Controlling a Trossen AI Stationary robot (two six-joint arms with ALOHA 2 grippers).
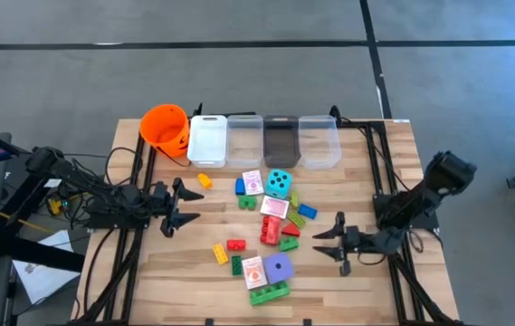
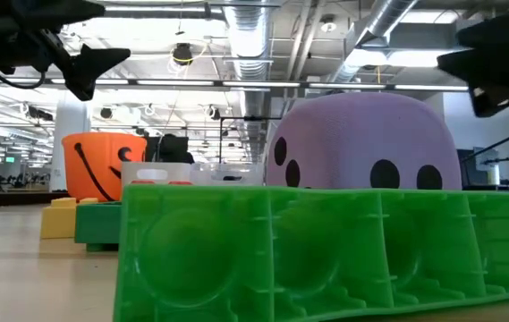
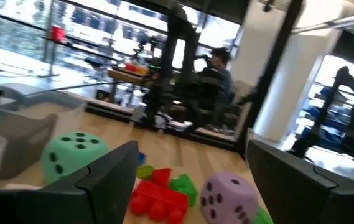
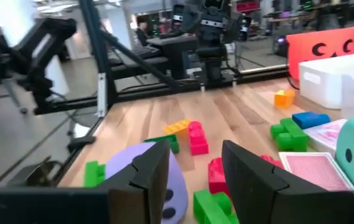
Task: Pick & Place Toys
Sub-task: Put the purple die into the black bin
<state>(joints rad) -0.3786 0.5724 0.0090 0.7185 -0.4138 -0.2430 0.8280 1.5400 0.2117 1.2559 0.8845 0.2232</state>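
Observation:
Toys lie scattered at the table's middle: a teal die, a purple die, pink-white cards, and red, green, blue and yellow bricks such as the red one and the long green one. My left gripper is open and empty above the table's left side, fingers pointing toward the toys. My right gripper is open and empty right of the pile. The left wrist view shows both dice; the right wrist view shows the purple die.
An orange bucket and a row of clear bins with a white one stand along the far edge. A black frame borders the tabletop. A person sits at a desk in the room beyond.

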